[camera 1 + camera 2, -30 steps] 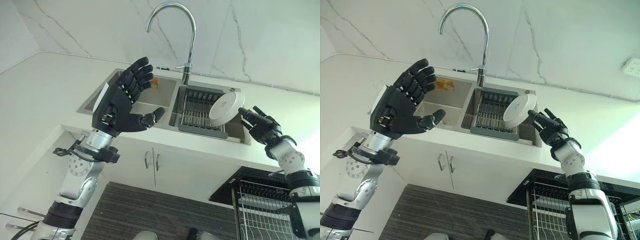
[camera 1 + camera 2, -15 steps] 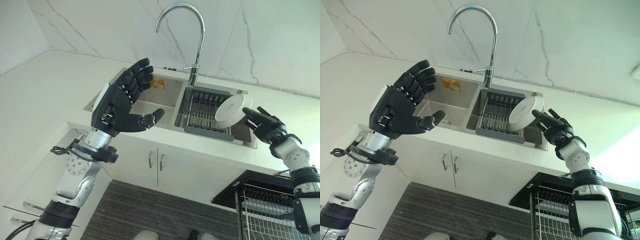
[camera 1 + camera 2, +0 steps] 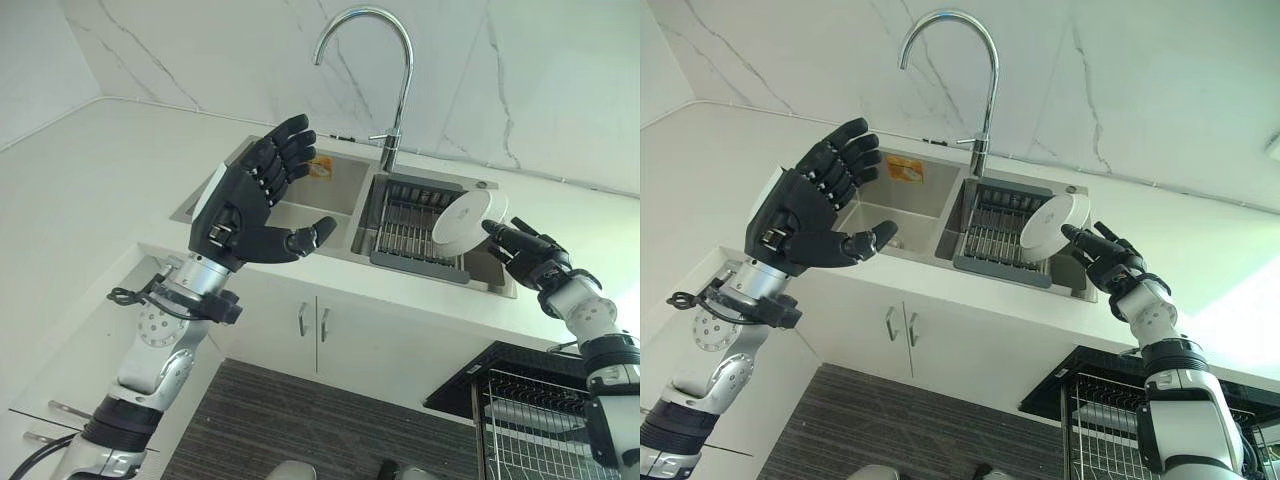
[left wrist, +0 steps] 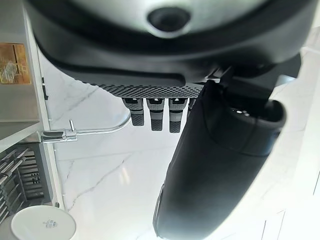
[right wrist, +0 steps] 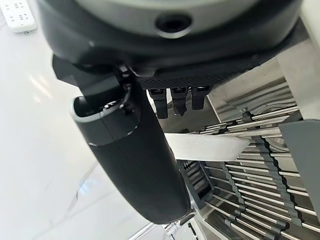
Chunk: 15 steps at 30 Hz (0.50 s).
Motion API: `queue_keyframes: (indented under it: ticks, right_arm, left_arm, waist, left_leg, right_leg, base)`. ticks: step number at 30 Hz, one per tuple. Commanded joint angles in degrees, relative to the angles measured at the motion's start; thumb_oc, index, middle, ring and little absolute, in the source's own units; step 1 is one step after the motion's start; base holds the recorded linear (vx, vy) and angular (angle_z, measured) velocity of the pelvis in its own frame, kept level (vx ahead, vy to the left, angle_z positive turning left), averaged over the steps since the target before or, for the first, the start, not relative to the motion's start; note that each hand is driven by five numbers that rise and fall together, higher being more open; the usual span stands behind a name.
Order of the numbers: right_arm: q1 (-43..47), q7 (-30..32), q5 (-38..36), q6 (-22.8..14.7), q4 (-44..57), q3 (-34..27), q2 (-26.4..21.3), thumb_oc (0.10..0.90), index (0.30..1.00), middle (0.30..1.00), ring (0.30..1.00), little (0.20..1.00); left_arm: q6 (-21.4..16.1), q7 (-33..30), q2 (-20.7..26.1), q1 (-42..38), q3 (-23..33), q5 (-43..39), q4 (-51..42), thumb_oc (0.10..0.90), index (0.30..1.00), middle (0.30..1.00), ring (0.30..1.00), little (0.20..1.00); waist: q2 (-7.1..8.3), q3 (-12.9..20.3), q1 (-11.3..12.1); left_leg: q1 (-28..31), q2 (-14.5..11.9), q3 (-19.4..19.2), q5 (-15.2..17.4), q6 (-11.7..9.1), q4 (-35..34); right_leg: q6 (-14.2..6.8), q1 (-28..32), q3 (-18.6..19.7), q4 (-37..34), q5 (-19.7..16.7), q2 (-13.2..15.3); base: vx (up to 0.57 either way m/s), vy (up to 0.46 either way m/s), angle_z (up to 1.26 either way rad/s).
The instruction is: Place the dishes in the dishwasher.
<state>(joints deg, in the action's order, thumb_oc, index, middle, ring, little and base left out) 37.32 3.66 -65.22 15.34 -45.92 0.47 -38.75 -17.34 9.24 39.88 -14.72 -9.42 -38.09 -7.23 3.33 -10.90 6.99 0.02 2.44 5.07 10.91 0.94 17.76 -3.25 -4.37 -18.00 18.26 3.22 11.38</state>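
Observation:
A white plate (image 3: pixel 468 220) stands on edge above the right sink basin, over the dark dish rack (image 3: pixel 405 232). My right hand (image 3: pixel 531 262) is open beside its rim on the right; the right wrist view shows the plate's rim (image 5: pixel 205 146) below the fingertips. My left hand (image 3: pixel 248 207) is raised open above the left basin (image 3: pixel 335 185), palm facing the plate and holding nothing. The left wrist view shows the plate (image 4: pixel 44 224) far past the straight fingers (image 4: pixel 155 112).
A tall chrome faucet (image 3: pixel 404 60) arches over the divide between the two basins. An orange sticker (image 3: pixel 320 166) lies on the left basin's back wall. The dishwasher's pulled-out wire rack (image 3: pixel 540 425) is at the lower right, under the counter. White cabinet doors (image 3: pixel 340 335) face the sink's front.
The whole picture has shifted a little to the right, so the camera has moved. Both hands and the plate keep their places over the sink.

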Motion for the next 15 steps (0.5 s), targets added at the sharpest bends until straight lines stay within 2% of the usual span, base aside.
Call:
queue_keyframes:
  ticks: [1, 15]
  right_arm:
    - [9.59, -2.17, 0.46, -3.91, -1.00, 2.44, -4.20, 0.800, 0.900, 0.900, 0.900, 0.900]
    - [11.99, -1.99, 0.41, -2.89, -3.45, 3.37, -4.96, 0.800, 0.900, 0.900, 0.900, 0.900]
  left_arm:
    - [-3.60, -1.04, 1.50, -5.56, 1.19, -3.23, -3.29, 0.800, 0.900, 0.900, 0.900, 0.900]
    - [-2.75, -1.40, 2.18, -5.40, 1.27, -3.80, -3.53, 0.800, 0.900, 0.900, 0.900, 0.900]
  waist:
    - [0.87, 5.02, 0.72]
    - [0.83, 5.84, 1.80]
  left_leg:
    - [3.88, -1.26, -3.42, 6.53, 0.32, -0.57]
    - [3.17, -2.06, -3.57, 6.00, -0.41, -0.57]
  right_leg:
    - [-6.19, -2.21, -0.23, -1.07, -2.32, 1.72]
    - [-5.67, -0.91, -1.56, -1.07, -0.90, 1.97]
  base:
    - [0.03, 0.005, 0.05]
    - [0.02, -0.013, 0.09]
